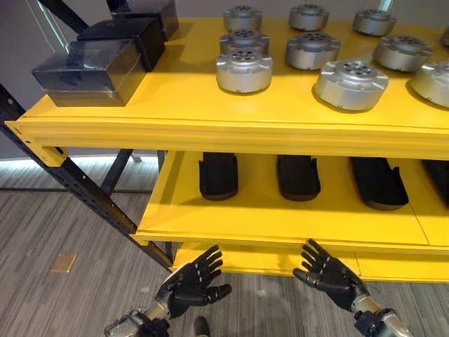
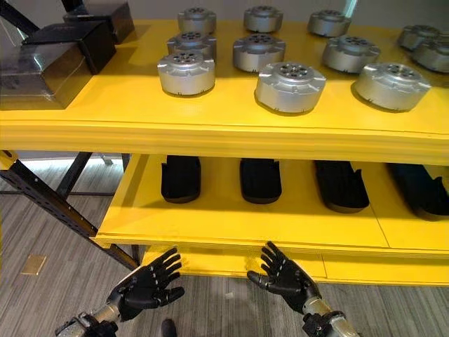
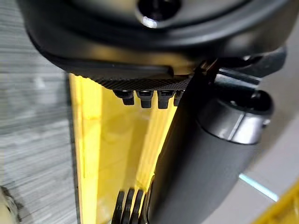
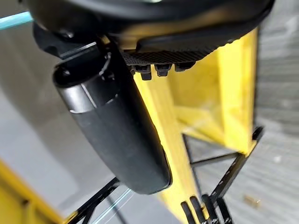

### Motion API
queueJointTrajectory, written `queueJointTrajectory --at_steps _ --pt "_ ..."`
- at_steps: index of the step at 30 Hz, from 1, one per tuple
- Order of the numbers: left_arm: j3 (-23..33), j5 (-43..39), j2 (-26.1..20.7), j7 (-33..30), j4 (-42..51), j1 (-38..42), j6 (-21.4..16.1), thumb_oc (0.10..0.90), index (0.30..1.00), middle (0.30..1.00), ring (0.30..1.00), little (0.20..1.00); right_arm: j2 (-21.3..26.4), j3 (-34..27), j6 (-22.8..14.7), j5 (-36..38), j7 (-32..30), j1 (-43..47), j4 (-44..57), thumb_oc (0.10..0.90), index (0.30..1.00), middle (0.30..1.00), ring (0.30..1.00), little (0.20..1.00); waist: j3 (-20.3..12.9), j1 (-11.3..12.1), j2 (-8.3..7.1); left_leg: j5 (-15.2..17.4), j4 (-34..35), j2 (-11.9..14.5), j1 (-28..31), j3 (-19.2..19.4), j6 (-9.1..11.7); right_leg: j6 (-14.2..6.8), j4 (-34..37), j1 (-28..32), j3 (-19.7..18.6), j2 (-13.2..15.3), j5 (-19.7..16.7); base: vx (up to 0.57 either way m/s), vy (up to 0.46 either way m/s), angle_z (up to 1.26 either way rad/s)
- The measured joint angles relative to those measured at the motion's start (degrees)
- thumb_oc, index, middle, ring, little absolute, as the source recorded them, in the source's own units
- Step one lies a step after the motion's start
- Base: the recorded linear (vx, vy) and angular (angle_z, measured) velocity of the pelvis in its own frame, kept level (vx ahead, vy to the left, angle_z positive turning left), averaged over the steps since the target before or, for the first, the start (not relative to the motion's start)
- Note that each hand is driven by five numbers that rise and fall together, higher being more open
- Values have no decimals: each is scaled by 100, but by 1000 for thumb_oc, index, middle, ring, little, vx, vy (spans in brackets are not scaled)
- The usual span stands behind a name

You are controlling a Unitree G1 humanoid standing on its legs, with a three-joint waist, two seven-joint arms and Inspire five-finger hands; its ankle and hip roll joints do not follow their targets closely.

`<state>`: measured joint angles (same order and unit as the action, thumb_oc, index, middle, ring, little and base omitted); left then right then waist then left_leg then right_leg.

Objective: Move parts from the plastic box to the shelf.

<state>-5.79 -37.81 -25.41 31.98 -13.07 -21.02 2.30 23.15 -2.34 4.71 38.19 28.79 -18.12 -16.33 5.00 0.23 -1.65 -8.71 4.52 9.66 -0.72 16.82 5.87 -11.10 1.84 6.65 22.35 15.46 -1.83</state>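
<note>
Both hands hung low before the yellow shelf (image 1: 231, 130), empty: left hand (image 1: 191, 284) and right hand (image 1: 330, 275) with fingers spread, holding nothing. Silver round parts (image 1: 243, 72) sat in rows on the top level; black boxes (image 1: 91, 70) at its left end.

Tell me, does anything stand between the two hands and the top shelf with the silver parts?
No. Both open, empty hands, left and right, hang in front of the shelves, and nothing juts out between them and the top shelf.
</note>
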Motion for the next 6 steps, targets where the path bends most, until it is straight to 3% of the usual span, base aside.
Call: queueJointTrajectory --at_steps 6 --pt "158 3 1 2 -102 -58 -23 900 1000 1000 1000 1000 -12 -4 61 -218 24 -153 -41 900 1000 1000 1000 1000 -116 -14 -100 19 22 13 141 155 0 1 84 46 -160 -3 -76 -1 -4 -13"
